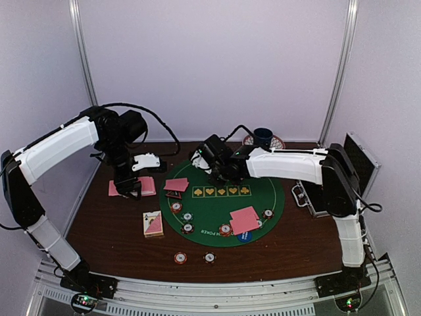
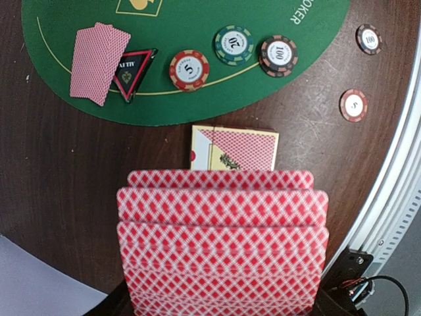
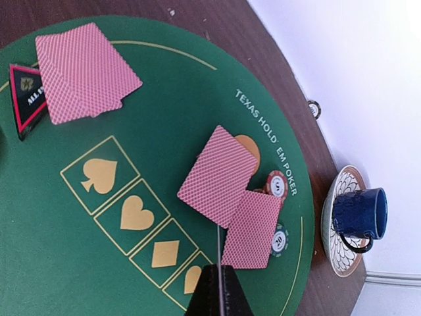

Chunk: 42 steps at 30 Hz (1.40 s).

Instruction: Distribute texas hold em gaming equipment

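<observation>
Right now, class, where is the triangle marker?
In the overhead view, the triangle marker sits at the left edge of the green mat, partly under pink cards, beside a red chip.

Round green felt mat [image 3: 171, 92]: white "TEXAS HOLD'EM POKER" along rim. Left wrist view shows only "OKER" at top edge.

Mid-mat, row of yellow-outlined boxes w/ yellow suit signs: spade [image 3: 99, 176], heart [image 3: 137, 214], diamond [image 3: 164, 253]. 4th sign partly hidden, can't tell.

Black red-edged triangle marker [image 3: 26, 99]: white "ALL", rest cut off by pink-backed playing cards [image 3: 82, 69].

Left wrist view, on mat:
- orange-red striped-edge chip [image 2: 189, 69]: "5"
- green striped-edge chip [image 2: 233, 45]: "20"
- dark striped-edge chip [image 2: 277, 56]: "100"

Off mat, on brown wooden table [image 2: 66, 197]:
- 2nd dark chip [image 2: 369, 39]: "100"
- 2nd orange-red chip [image 2: 353, 105]: "5"
</observation>
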Each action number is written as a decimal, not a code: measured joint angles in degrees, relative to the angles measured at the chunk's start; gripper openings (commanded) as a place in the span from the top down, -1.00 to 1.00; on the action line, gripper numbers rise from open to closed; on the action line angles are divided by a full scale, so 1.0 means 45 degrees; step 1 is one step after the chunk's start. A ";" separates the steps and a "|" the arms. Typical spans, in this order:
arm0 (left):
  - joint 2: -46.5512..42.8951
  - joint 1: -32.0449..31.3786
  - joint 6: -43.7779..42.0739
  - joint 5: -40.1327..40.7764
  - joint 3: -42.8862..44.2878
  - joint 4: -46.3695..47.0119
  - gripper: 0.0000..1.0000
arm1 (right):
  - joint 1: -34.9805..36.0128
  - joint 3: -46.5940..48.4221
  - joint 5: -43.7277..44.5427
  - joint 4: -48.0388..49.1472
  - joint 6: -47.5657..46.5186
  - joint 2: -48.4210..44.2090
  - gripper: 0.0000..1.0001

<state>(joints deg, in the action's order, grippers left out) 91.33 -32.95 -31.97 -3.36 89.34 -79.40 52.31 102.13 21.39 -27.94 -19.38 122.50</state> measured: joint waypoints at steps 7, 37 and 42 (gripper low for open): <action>-0.0034 0.0000 0.0000 0.0000 0.0000 0.0000 1.00 | 0.0695 0.0170 0.1044 0.0301 -0.0865 0.1564 1.00; -0.0204 0.0000 0.0000 0.0136 -0.0024 -0.0010 1.00 | 0.1661 -0.0627 0.2871 0.1831 -0.1622 0.2016 -0.33; -0.0204 0.0000 -0.0005 0.0170 -0.0024 -0.0010 1.00 | 0.1690 -0.1015 0.2594 0.1783 -0.1341 0.1792 -0.43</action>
<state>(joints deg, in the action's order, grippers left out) 90.41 -32.95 -31.99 -2.59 89.23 -79.44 59.92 97.56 33.06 -19.92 -25.41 130.56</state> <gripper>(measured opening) 0.670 0.677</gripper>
